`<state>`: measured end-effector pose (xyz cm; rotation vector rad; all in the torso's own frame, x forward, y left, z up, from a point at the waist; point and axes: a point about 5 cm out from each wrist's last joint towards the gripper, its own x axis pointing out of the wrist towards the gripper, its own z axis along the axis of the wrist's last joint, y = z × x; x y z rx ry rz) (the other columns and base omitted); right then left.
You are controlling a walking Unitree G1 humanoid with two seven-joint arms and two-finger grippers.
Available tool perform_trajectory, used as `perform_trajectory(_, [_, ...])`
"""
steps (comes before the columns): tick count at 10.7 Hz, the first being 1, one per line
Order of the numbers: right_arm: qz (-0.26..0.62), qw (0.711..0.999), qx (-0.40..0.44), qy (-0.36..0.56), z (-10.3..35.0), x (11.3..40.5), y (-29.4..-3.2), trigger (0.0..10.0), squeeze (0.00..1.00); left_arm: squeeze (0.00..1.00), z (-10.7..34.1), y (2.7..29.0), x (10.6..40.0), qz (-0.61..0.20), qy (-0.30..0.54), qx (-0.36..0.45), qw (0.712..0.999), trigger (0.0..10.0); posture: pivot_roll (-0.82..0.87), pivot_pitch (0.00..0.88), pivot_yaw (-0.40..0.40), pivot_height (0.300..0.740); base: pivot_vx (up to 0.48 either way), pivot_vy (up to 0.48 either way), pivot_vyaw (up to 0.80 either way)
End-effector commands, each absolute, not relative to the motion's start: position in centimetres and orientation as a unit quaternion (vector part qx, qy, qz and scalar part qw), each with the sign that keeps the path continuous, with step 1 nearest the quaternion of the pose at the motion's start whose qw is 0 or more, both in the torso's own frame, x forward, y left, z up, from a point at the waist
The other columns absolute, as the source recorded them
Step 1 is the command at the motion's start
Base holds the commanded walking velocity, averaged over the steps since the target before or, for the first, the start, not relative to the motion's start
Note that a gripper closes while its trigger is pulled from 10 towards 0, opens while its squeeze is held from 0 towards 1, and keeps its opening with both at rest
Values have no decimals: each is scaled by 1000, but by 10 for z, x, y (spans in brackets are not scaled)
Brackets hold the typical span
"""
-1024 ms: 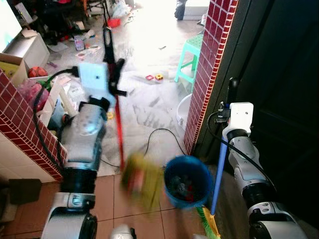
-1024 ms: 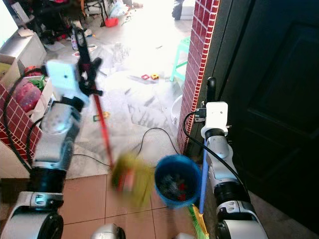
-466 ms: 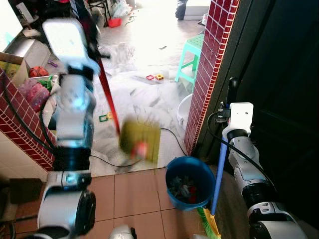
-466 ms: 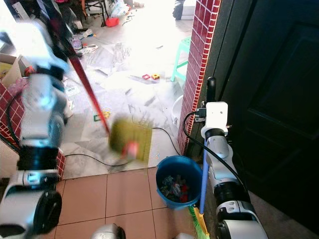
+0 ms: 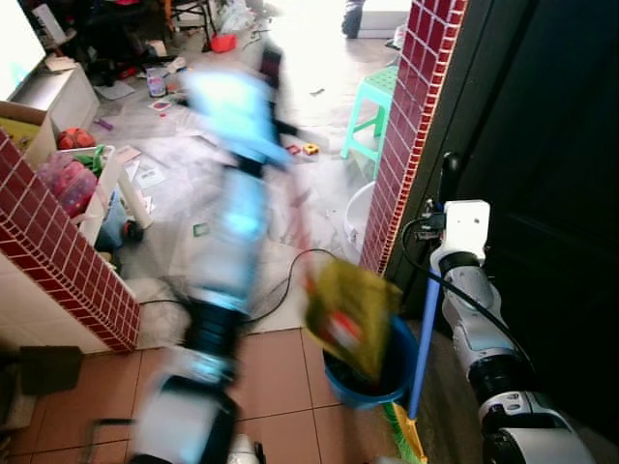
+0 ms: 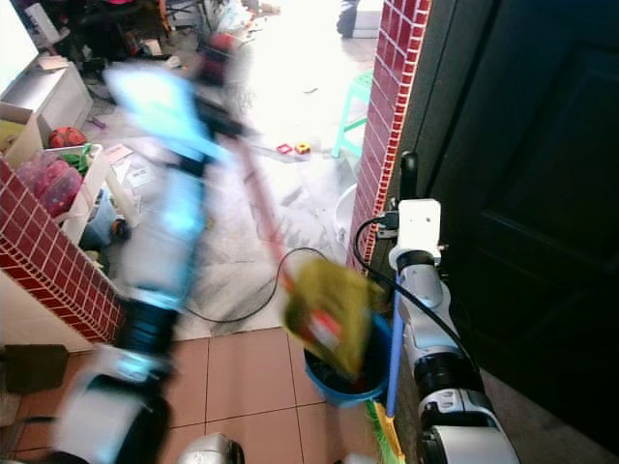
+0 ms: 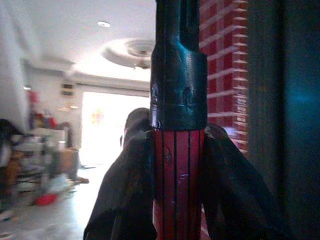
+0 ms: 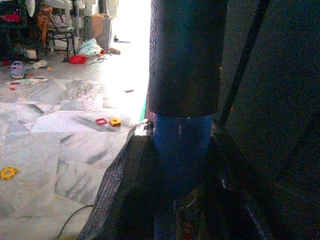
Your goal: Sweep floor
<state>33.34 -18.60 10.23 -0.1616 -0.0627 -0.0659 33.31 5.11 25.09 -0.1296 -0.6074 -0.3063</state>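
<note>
My left arm (image 5: pixel 232 193) is blurred by motion. Its gripper (image 7: pixel 177 145) is shut on the red handle (image 7: pixel 177 175) of a yellow-green dustpan (image 5: pixel 350 314). The dustpan hangs tilted over the rim of a blue bucket (image 5: pixel 387 377) on the tiled floor, hiding most of it. My right gripper (image 8: pixel 182 145) is shut on the blue handle (image 5: pixel 426 329) of a broom, held upright beside the bucket. The broom's green and yellow bristles (image 5: pixel 406 435) rest on the floor by the bucket.
A red brick pillar (image 5: pixel 411 126) and a dark door (image 5: pixel 551 145) stand at the right. A low brick wall (image 5: pixel 58 251) is at the left. A black cable (image 5: pixel 290 275), a white basin (image 5: pixel 356 217), a green stool (image 5: pixel 372 101) and small toys (image 5: pixel 300 149) lie on the marble floor beyond.
My left arm has swung the dustpan from above the floor at the left across to the right, over the blue bucket. The right arm and broom have stayed put.
</note>
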Motion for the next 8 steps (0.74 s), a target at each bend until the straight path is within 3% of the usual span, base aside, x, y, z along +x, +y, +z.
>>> perform_trajectory(1, [-28, 994, -91, -46, 109, 337, -182, 10000, 0, 0, 267, 48, 328, -154, -354, -41, 921, 10000, -143, 0, 60, 740, 0, 0, 0])
perform_trajectory(5, [-33, 994, -88, -47, 107, 334, -183, 10000, 0, 0, 272, 4, 313, -219, -413, 9, 884, 10000, -159, 0, 75, 740, 0, 0, 0])
perform_trajectory(7, [-33, 995, -87, -47, 107, 335, -182, 10000, 0, 0, 258, -32, 292, -339, -401, 14, 851, 10000, -159, 0, 75, 740, 0, 0, 0])
perform_trajectory(8, [-32, 995, -87, -48, 107, 336, -180, 10000, 0, 0, 245, -51, 274, -425, -402, 47, 810, 10000, -154, 0, 74, 740, 0, 0, 0])
